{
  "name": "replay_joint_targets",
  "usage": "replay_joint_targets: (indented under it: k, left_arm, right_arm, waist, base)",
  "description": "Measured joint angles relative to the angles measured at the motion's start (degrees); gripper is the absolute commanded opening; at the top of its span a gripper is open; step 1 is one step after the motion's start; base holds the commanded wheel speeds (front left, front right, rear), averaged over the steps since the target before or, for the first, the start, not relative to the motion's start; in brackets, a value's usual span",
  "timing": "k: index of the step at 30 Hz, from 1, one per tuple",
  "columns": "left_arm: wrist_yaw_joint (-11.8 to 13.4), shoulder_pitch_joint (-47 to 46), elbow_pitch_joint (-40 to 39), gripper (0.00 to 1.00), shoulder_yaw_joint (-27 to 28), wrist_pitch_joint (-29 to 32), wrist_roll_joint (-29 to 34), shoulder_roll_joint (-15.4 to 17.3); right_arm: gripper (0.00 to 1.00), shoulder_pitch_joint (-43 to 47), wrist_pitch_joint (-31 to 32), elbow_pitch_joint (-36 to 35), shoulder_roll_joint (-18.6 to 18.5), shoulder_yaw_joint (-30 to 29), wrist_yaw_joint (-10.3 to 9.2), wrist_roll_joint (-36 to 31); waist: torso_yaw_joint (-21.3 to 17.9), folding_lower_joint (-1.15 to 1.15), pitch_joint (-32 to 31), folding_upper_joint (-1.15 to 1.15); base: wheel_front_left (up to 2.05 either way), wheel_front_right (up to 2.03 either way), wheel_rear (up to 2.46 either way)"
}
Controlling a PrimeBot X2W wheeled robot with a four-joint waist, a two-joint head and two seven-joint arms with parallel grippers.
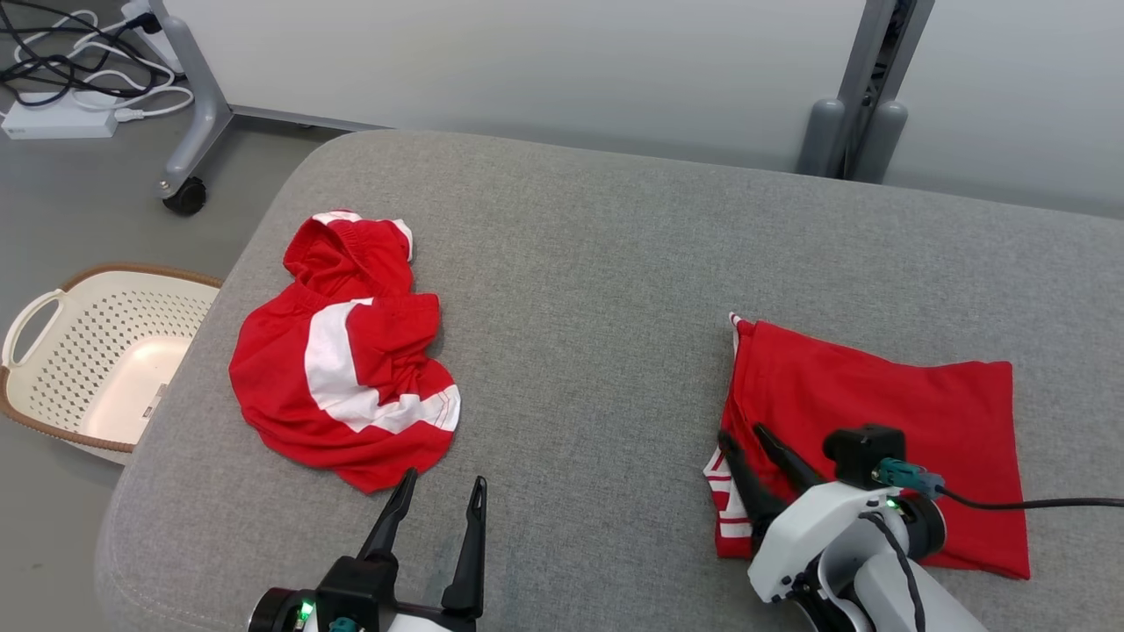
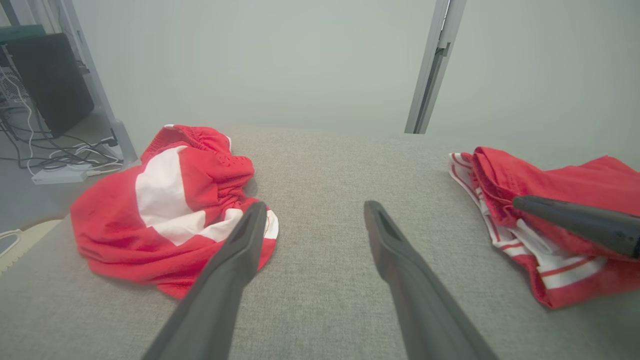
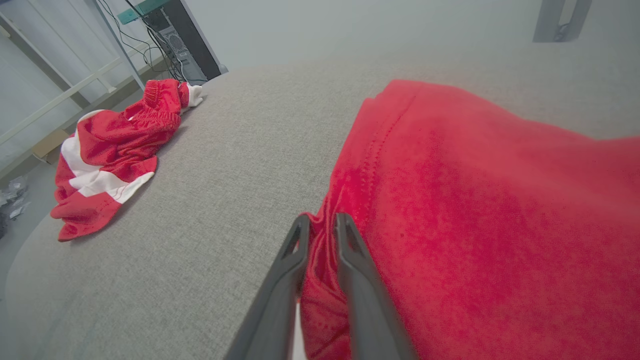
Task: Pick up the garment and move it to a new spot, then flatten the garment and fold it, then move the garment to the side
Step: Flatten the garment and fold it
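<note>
A folded red garment (image 1: pixel 878 412) (image 3: pixel 475 200) lies flat on the right of the grey cushioned surface (image 1: pixel 597 307), its white-striped edge (image 2: pixel 550 272) turned left. My right gripper (image 1: pixel 743 432) (image 3: pixel 322 220) rests low on that left edge. Its fingers stand slightly parted, and a fold of red cloth lies loose between them. One of its fingers (image 2: pixel 575 220) crosses the garment in the left wrist view. My left gripper (image 1: pixel 443 478) (image 2: pixel 315 207) hovers open and empty over bare cushion near the front edge.
A crumpled red-and-white garment (image 1: pixel 342 351) (image 2: pixel 165 210) (image 3: pixel 110 150) lies on the cushion's left part, just beyond my left fingertips. On the floor to the left stands a white perforated basket (image 1: pixel 88 351). A wheeled frame leg (image 1: pixel 184 193) and cables (image 1: pixel 57 123) are farther back.
</note>
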Motion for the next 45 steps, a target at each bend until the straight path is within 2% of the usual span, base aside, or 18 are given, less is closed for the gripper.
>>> replay_joint_targets:
  k: [6, 9, 22, 30, 37, 45]
  left_arm:
    - [0.0, 0.1, 0.3, 1.0, 0.3, 0.0, 0.1, 0.0]
    - [0.0, 0.2, 0.3, 1.0, 0.7, 0.0, 0.2, 0.0]
    - [-0.2, 0.2, -0.2, 1.0, 2.4, 0.0, 1.2, 0.0]
    - [0.4, 0.3, -0.5, 1.0, 3.3, 0.0, 0.6, 0.0]
    - [1.5, 1.1, -0.5, 1.0, 3.4, 0.0, -0.5, 0.0]
    - [2.0, 1.7, -0.7, 1.0, 3.5, 0.0, -1.9, 0.0]
  right_arm:
    - [1.0, 0.6, -1.2, -3.3, 0.1, 3.3, 0.0, 3.3]
    - [1.0, 1.1, -2.8, -4.9, 0.1, 3.2, 0.0, 2.4]
    - [1.0, 1.8, -5.3, -7.7, 0.0, -10.7, 0.0, -9.4]
    - [1.0, 6.1, -5.4, -15.2, -0.1, -16.1, 0.0, -15.3]
    - [1.0, 11.9, -5.5, -23.5, 0.0, -16.7, 0.0, -19.3]
    - [1.0, 18.1, -5.5, -29.6, 0.0, -17.9, 0.0, -22.5]
  waist:
    - [-1.4, 0.0, -0.5, 0.0]
    - [-2.6, 0.0, -0.9, 0.0]
    - [-11.6, 0.0, -2.5, 0.0]
    - [-16.6, 0.0, -3.9, 0.0]
    - [-18.4, 0.0, -5.7, 0.0]
    - [-18.0, 0.0, -6.9, 0.0]
  base:
    - [0.0, 0.0, 0.0]
    - [0.0, 0.0, 0.0]
    - [0.0, 0.0, 0.0]
    - [0.0, 0.0, 0.0]
    - [0.0, 0.0, 0.0]
    - [0.0, 0.0, 0.0]
